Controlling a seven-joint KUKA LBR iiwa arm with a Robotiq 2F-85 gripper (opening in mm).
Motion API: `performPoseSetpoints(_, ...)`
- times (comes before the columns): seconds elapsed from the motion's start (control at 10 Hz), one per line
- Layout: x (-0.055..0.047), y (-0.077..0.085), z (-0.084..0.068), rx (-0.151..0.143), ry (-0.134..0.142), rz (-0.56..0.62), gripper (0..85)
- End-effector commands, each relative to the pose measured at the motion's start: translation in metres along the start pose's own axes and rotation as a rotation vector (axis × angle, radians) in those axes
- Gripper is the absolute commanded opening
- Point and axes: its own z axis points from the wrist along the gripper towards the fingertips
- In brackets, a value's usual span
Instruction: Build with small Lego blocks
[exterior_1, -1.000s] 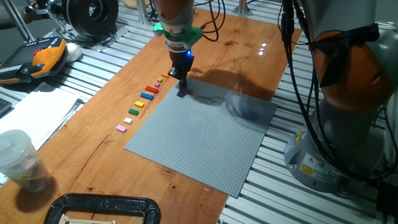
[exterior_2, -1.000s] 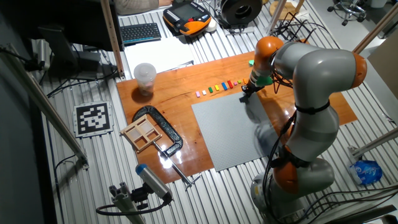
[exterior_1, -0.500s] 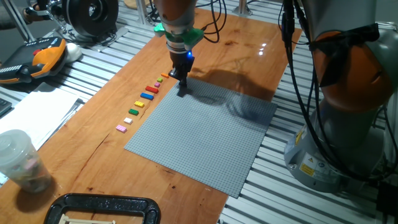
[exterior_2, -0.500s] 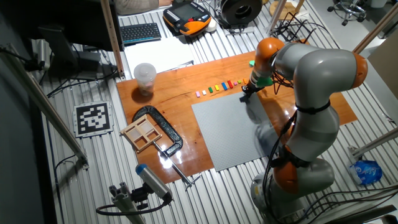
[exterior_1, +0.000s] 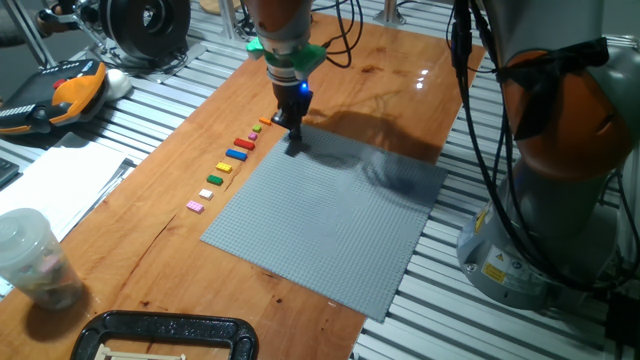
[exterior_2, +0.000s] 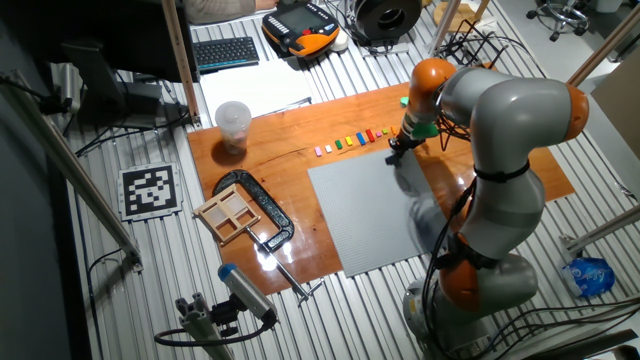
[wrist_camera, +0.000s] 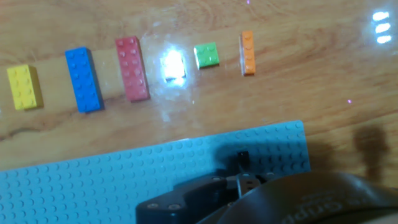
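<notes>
My gripper (exterior_1: 293, 147) points down at the far left corner of the grey baseplate (exterior_1: 330, 220), tips just above it; it also shows in the other fixed view (exterior_2: 392, 152). The fingers stand close together, and their dark shadow shows by their tips on the plate. On the wood beside the plate lies a row of small Lego blocks: pink (exterior_1: 195, 206), white (exterior_1: 206, 193), yellow (exterior_1: 213, 181), blue (exterior_1: 237, 154), red (exterior_1: 244, 143). The hand view shows yellow (wrist_camera: 25, 87), blue (wrist_camera: 83, 70), red (wrist_camera: 132, 60), green (wrist_camera: 206, 55) and orange (wrist_camera: 247, 45).
A clear plastic cup (exterior_1: 30, 255) stands at the near left of the wooden table (exterior_1: 150, 240). A black clamp (exterior_1: 165, 335) sits at the front edge. An orange and black pendant (exterior_1: 60, 95) lies off the table at the left. The robot's base (exterior_1: 555, 150) stands at the right.
</notes>
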Motion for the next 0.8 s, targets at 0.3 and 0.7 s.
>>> performPoseSetpoints(0.3,-0.003,0.001,-0.004,-0.001,-0.002,0.0,0.0)
performPoseSetpoints(0.7,0.0,0.003,-0.016,-0.015,0.014,-0.031,0.0)
